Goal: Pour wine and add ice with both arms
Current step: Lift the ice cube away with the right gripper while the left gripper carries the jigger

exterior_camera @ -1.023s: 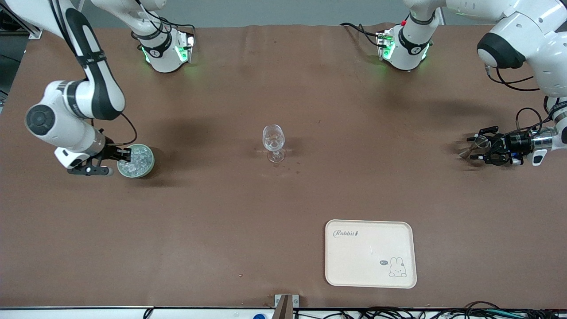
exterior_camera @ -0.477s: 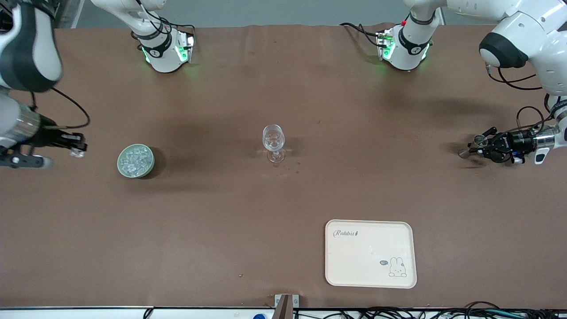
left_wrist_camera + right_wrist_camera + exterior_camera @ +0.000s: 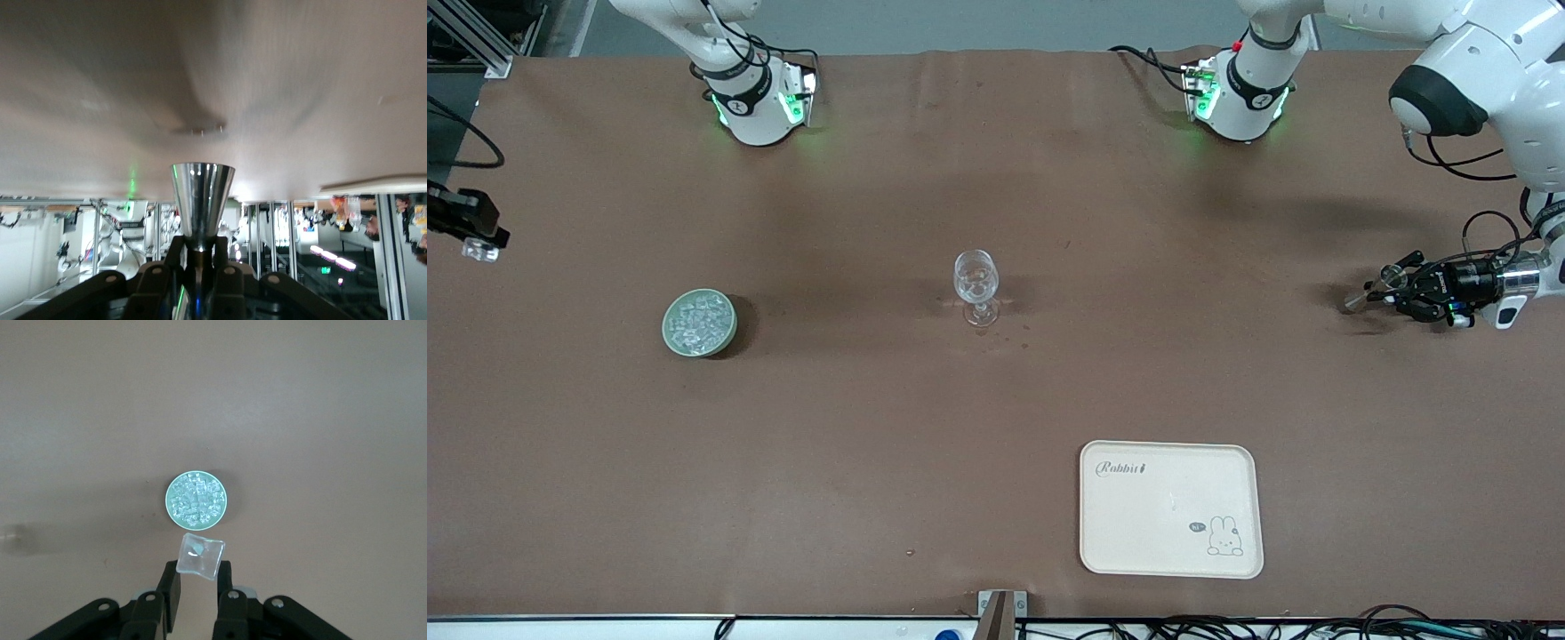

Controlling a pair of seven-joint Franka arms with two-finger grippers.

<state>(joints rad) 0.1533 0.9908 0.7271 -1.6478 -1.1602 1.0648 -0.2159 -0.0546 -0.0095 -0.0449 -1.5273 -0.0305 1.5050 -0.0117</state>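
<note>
On the brown desk (image 3: 871, 427) stand one stemmed glass (image 3: 975, 286) mid-desk, one green bowl (image 3: 699, 323) heaped with ice (image 3: 697, 318) toward the right arm's end, and one cream tray (image 3: 1170, 508) nearer the front camera. Two arms work. The right claw (image 3: 479, 242), clamped on one cube (image 3: 199, 555), hangs at the desk's edge, its arm mostly cut off. The left claw (image 3: 1392, 289), closed on a steel jigger (image 3: 202, 203), sits low at its end. Room shelving shows dimly past the desk's edge.
</note>
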